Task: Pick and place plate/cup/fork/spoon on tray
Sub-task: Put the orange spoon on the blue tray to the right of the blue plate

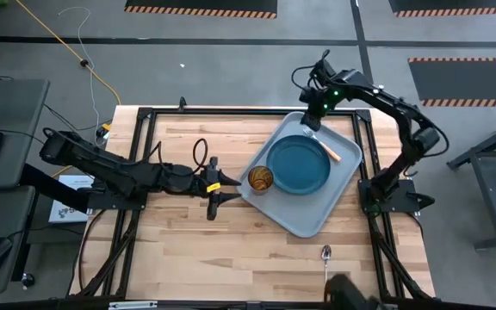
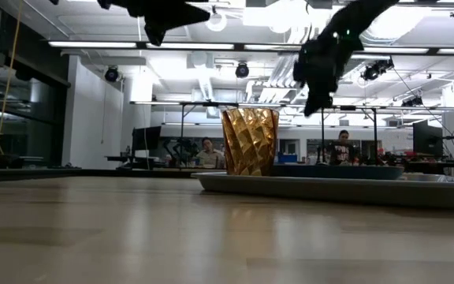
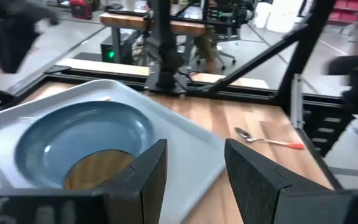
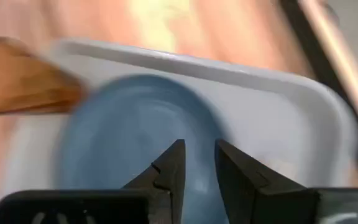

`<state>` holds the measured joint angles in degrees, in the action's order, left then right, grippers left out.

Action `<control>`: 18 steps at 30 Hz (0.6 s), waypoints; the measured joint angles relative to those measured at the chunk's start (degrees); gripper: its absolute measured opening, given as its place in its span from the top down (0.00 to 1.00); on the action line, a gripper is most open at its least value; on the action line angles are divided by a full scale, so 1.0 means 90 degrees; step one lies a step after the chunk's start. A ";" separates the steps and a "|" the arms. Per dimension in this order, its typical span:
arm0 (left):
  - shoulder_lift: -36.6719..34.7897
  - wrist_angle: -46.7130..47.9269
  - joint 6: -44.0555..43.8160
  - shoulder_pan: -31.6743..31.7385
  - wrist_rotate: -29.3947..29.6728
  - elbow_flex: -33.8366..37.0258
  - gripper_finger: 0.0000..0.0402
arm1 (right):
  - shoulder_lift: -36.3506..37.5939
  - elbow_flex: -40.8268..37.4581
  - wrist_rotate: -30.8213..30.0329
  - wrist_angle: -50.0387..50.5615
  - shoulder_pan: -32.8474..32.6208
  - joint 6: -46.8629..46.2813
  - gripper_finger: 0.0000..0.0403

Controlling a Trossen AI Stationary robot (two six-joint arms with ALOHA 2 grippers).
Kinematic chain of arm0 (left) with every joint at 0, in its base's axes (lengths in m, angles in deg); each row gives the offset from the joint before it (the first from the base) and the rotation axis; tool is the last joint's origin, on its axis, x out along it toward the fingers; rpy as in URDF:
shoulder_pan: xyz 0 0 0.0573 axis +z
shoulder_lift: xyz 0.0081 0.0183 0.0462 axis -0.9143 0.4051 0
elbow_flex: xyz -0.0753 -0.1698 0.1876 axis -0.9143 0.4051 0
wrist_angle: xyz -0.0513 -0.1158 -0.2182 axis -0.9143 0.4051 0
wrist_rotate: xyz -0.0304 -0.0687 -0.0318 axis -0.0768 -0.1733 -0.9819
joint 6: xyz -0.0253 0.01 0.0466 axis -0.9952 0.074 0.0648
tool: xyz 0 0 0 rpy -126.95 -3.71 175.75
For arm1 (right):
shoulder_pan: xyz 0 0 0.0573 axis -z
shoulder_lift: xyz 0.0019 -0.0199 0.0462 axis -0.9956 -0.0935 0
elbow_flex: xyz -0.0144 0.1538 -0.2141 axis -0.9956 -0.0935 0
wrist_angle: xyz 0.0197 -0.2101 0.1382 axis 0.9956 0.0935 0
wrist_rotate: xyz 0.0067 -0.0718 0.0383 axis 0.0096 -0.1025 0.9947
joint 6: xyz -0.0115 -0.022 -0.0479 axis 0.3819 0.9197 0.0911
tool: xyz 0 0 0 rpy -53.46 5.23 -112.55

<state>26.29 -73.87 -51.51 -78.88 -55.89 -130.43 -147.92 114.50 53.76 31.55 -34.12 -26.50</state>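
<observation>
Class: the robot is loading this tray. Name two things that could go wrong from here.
1. The spoon lies near the table's front edge, off the tray; a clumsy grasp might push it off.
2. The cup stands beside the plate, close to the open left gripper, which could knock it over.

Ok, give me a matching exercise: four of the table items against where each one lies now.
Things:
1. plate
2. cup
3. fork
4. spoon

Places:
A. on the bare wood, off the tray
B. middle of the tray
C. on the tray beside the plate's far rim, near the right claw
D. on the tray's edge nearest the left claw

Pairs: 1-B, 2-D, 3-C, 4-A
</observation>
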 joint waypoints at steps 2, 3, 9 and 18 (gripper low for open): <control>0.0000 0.0022 0.0052 0.0084 0.0001 0.0000 0.63 | 0.0194 0.0000 0.0277 0.0083 -0.0312 -0.0149 0.81; 0.0000 0.0040 0.0054 0.0114 0.0002 0.0000 0.63 | 0.0273 0.0000 0.0323 0.0097 -0.0508 -0.0192 0.81; 0.0000 0.0201 0.0609 0.0344 -0.0012 0.0000 0.63 | 0.0742 0.0000 0.0189 0.0371 -0.2099 -0.0729 0.81; -0.0183 0.0259 0.0888 0.1063 -0.0687 -0.0002 0.63 | 0.0981 0.0000 -0.1755 0.0878 -0.5169 -0.3100 0.81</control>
<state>24.64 -71.54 -43.52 -69.31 -62.07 -130.46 -139.09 114.50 37.96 39.46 -80.63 -54.40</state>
